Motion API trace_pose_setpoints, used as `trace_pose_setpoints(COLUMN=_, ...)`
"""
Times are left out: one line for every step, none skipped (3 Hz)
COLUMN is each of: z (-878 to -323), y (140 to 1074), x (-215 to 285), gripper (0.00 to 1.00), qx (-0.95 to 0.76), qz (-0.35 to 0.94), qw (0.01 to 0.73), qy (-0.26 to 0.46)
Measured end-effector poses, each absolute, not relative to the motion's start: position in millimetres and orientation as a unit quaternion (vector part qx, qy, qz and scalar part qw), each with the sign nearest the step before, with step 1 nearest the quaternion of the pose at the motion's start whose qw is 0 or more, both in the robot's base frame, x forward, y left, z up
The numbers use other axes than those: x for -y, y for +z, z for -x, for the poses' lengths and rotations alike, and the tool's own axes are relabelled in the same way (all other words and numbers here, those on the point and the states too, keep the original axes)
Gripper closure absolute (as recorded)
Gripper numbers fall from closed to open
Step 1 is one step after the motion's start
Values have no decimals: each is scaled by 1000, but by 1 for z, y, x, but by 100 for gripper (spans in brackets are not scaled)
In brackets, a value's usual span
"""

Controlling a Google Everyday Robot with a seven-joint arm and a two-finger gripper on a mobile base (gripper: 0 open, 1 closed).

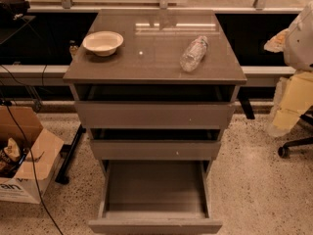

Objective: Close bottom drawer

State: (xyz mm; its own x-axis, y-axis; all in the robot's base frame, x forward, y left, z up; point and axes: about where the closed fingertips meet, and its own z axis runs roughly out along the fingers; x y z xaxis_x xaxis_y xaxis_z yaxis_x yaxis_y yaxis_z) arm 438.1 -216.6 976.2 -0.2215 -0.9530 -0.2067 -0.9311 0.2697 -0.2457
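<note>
Operator, you find the bottom drawer (155, 192) pulled well out of the cabinet (146, 65), toward the camera, at the lower middle of the view. Its flat front lies along the lower edge of the frame, plain and without a handle. Its grey box interior is bare and exposed between the two side walls. The drawer sits level and square to the cabinet.

Directly above it, the middle drawer (155, 150) stands much further in, with a small white speck right of centre on its front. A dark gap shows above that front. The top drawer (155, 114), the widest of the three, sits above that, likewise with a dark gap between its front and the cabinet top.

On the cabinet top you have a pale bowl (102, 43), upright, toward the left, and a clear bottle (193, 54) lying on its side toward the right. The two are well apart.

The right gripper is in the camera view, at the right edge, and it is fully open.

Around the cabinet, note the speckled floor (254, 190). An open cardboard box (29, 165) stands on it at the left, with a black cable (29, 155) running across the box. At the right edge, a chair caster (283, 152) rests on the floor, well apart from the cabinet.
</note>
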Motion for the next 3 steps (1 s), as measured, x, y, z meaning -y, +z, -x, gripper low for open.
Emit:
trace_pose_setpoints(z=-438, y=977, x=216, gripper=1, qx=-781, qz=603, qw=160, qy=-35)
trace_pose_setpoints(z=-438, y=979, x=216, gripper=22, qx=-780, qz=603, qw=164, qy=-38)
trace_pose_setpoints(z=-431, y=940, x=194, gripper=53, qx=-770, qz=614, qw=173, qy=-5)
